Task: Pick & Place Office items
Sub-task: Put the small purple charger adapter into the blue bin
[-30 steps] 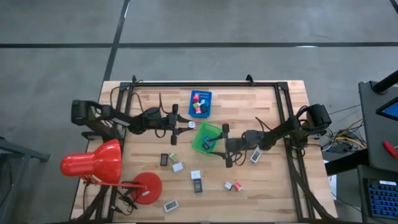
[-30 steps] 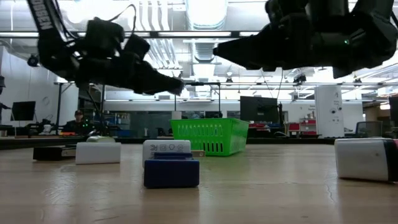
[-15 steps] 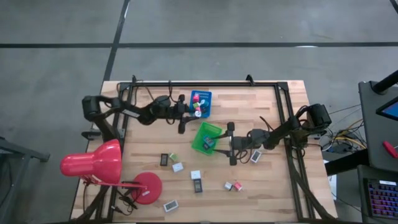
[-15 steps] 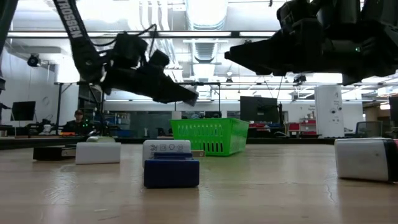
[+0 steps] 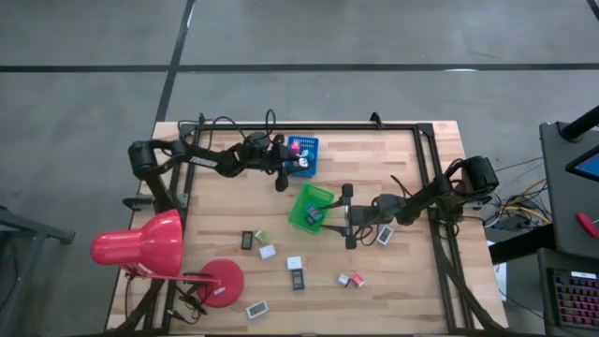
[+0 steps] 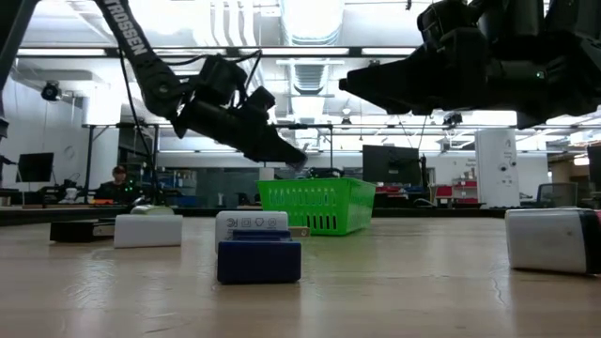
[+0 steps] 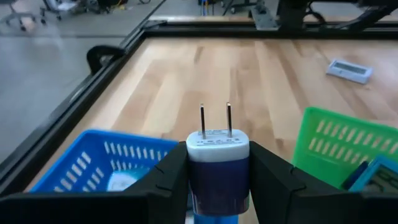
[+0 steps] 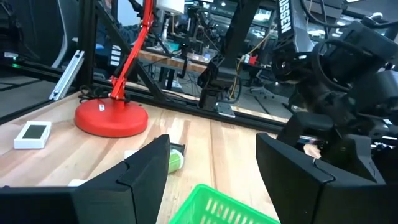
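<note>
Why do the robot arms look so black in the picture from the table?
In the low view, bright ceiling lights shine from behind, so both arms turn into dark shapes, and the left hand shows no detail. In the left wrist view, its plug is sharp, while the floor beyond is soft.

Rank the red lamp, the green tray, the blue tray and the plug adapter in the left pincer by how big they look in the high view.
1. Red lamp, clearly largest.
2. Green tray.
3. Blue tray, partly covered by the left pincer, so only roughly smaller than the green one.
4. Plug adapter, too small to make out from above.
</note>
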You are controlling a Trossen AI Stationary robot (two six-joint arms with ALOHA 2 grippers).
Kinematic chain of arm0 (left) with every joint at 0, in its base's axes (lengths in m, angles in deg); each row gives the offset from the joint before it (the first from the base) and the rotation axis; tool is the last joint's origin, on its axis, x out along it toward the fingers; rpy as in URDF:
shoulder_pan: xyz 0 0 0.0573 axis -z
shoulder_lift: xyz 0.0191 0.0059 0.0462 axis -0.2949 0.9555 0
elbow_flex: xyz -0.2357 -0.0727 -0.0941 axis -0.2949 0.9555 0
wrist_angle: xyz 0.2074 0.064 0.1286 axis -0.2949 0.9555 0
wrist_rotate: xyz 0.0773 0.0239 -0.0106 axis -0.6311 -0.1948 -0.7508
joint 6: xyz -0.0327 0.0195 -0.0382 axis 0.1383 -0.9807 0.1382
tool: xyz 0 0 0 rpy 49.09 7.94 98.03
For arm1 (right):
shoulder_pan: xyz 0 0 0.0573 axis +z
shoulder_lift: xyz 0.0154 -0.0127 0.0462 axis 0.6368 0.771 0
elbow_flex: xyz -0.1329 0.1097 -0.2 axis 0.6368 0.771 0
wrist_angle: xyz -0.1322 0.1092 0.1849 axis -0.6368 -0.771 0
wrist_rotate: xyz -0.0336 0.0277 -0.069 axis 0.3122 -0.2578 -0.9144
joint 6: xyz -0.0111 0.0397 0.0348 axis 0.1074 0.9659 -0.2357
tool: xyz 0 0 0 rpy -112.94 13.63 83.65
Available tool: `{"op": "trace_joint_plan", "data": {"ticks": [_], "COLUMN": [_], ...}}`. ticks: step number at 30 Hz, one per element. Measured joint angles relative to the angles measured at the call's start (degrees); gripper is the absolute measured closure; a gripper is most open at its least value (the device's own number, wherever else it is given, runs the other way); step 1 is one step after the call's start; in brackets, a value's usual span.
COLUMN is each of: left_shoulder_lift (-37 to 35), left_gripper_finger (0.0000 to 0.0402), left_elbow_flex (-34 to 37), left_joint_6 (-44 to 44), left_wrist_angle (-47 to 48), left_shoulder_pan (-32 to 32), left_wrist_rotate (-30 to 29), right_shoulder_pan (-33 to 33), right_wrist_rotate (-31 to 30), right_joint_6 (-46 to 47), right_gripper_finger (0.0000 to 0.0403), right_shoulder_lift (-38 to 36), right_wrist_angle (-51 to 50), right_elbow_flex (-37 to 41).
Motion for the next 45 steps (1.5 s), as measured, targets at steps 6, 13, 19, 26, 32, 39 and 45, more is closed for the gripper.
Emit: {"op": "trace_joint_plan", "data": {"ticks": [6,13,19,26,32,39,45], "left_shoulder_lift": [0.0,0.0,0.0,0.3,1.0,1.6,2.3], "left_gripper_finger": [0.0277,0.0277,0.0277,0.0277,0.0277,0.0277,0.0277], "left_elbow_flex": [-2.1,-4.6,-6.7,-7.4,-7.4,-10.3,-16.2], "left_joint_6": [0.7,2.0,1.9,1.7,1.5,1.0,-1.6], "left_wrist_angle": [7.9,15.3,20.1,21.3,21.4,26.9,35.7], "left_shoulder_pan": [-1.4,-2.4,-2.5,-2.5,-2.5,-2.5,-2.5], "left_wrist_rotate": [-3.8,-5.3,-5.8,-5.8,-5.8,-5.8,-7.4], "right_shoulder_pan": [0.0,0.0,0.0,0.0,0.0,0.0,0.0], "right_wrist_rotate": [-0.1,-0.1,-0.1,-0.1,-0.1,-0.1,-0.1], "right_joint_6": [0.0,0.0,0.0,0.2,0.2,0.2,0.2], "right_gripper_finger": [0.0172,0.0172,0.0172,0.0172,0.0172,0.0172,0.0172], "right_shoulder_lift": [0.0,0.0,0.0,0.0,0.0,0.0,0.0], "right_wrist_angle": [-0.2,0.0,0.1,0.1,0.1,0.2,0.2], "right_elbow_flex": [0.0,0.0,0.0,0.0,0.0,0.0,0.0]}}
